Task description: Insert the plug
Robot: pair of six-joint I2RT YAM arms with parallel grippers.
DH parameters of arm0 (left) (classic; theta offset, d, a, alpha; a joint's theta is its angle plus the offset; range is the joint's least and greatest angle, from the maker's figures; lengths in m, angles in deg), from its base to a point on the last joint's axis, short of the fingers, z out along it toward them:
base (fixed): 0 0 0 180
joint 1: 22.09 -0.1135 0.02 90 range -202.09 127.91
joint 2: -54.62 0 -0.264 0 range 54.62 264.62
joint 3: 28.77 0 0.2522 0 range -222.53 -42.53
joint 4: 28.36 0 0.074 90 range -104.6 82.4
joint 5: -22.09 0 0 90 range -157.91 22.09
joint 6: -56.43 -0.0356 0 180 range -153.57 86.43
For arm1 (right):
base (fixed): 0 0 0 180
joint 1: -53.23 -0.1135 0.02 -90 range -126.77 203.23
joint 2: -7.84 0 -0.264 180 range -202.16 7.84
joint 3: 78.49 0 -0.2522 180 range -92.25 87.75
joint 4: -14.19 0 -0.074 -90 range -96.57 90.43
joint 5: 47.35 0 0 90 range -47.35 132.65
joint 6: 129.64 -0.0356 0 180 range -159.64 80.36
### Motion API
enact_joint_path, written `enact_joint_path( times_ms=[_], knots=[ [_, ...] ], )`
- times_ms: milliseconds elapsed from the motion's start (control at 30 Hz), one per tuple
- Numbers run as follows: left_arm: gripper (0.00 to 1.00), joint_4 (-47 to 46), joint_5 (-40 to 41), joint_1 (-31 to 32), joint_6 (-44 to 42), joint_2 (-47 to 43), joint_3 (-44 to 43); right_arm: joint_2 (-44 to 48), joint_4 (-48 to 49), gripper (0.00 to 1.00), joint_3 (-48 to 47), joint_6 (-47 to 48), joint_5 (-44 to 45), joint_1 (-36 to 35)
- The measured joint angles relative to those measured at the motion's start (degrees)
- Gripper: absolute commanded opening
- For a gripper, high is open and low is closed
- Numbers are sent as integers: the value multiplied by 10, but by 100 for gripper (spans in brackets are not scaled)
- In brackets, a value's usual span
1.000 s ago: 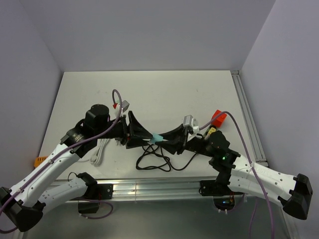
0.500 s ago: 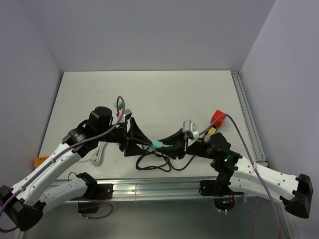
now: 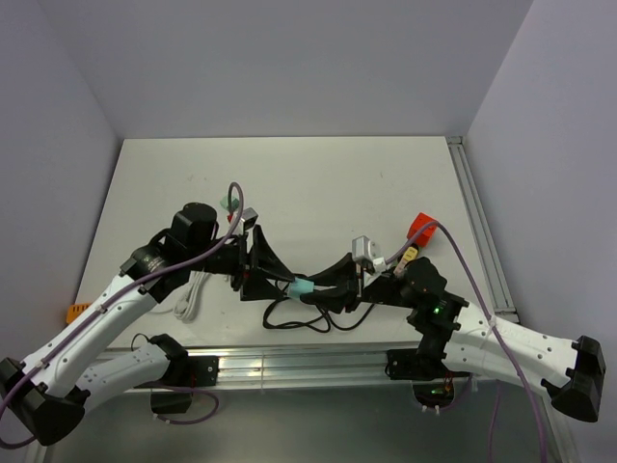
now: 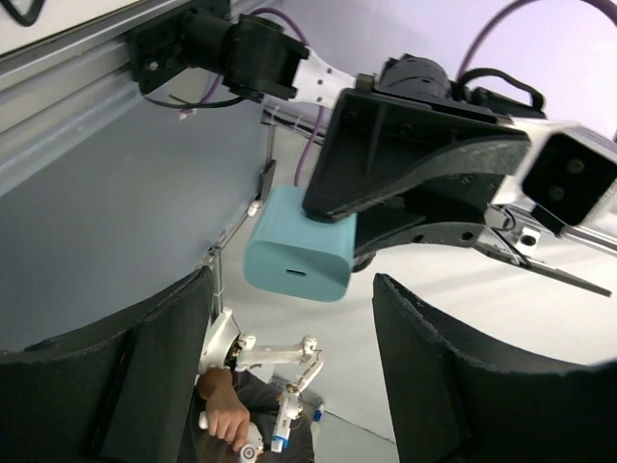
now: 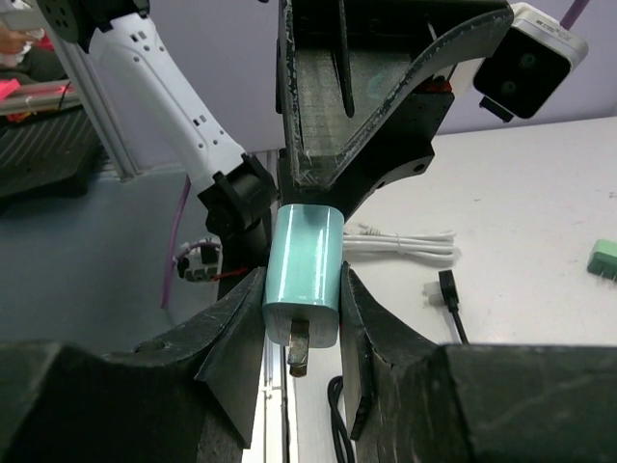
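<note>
My right gripper (image 5: pixel 301 301) is shut on a teal charger block (image 5: pixel 305 272), its metal prongs pointing back at the wrist camera. In the top view the block (image 3: pixel 301 288) hangs above the table between the two arms, in the right gripper (image 3: pixel 316 292). My left gripper (image 3: pixel 280 280) is open and empty, facing it. In the left wrist view the block (image 4: pixel 299 258) shows its port face just beyond the spread fingertips of the left gripper (image 4: pixel 292 289). A black cable (image 3: pixel 299 313) lies coiled below; its plug end (image 5: pixel 449 289) rests on the table.
A bundled white cable (image 3: pixel 190 294) lies at the left, also showing in the right wrist view (image 5: pixel 400 246). A red block (image 3: pixel 421 230) sits at the right, a small green piece (image 3: pixel 229 204) behind the left arm, an orange piece (image 3: pixel 77 311) at the left edge.
Both grippers and the teal block have shifted toward the near edge of the table. The right grip on the block is unchanged and the left gripper stays open.
</note>
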Motion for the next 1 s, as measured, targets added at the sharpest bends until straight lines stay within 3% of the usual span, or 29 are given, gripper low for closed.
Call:
enact_joint_path(
  times_ms=[433,1000],
  knots=[
    [68,-53,-1,0,28,-15,12,-37,69,0,0,-32,0,-3],
    [58,-56,-1,-1,30,-30,16,-69,118,0,0,-49,-5,-4]
  ],
)
